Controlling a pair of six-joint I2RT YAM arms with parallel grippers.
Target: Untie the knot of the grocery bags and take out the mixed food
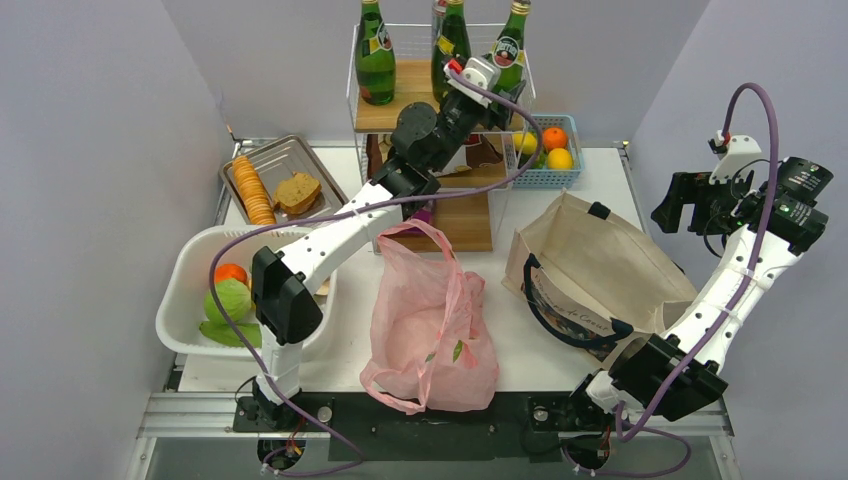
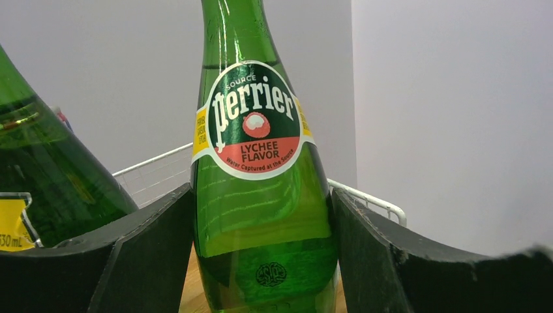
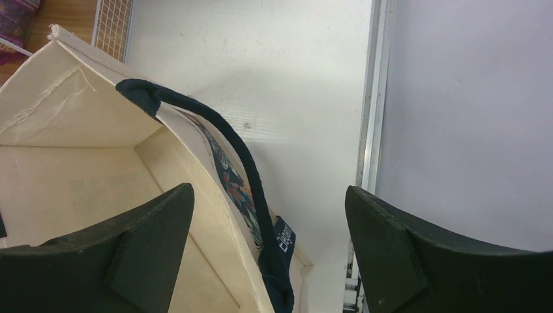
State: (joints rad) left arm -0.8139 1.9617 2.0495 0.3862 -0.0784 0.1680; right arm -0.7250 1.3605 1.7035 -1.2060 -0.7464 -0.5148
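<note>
The thin, crinkly pink bag [image 1: 430, 320] lies slumped on the surface [image 1: 515, 345] near its front edge, one loop handle open toward the shelf. It is hemmed in by the white tub [image 1: 190, 290] and the stiff canvas tote [image 1: 600, 270], with narrow bare strips between. The left arm reaches far out to the wire shelf [image 1: 395, 112], where the left gripper [image 2: 261, 190] clasps a smooth green glass bottle [image 2: 251, 130] held at the top wooden tier, while the right gripper [image 3: 269, 189] hangs released above the tote's outer edge.

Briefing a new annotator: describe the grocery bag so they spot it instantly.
On the white table, look in front of the wire rack, between the white tub and the beige canvas tote. The pink plastic bag lies there: thin, translucent and crinkly, unlike the stiff tote.
</note>
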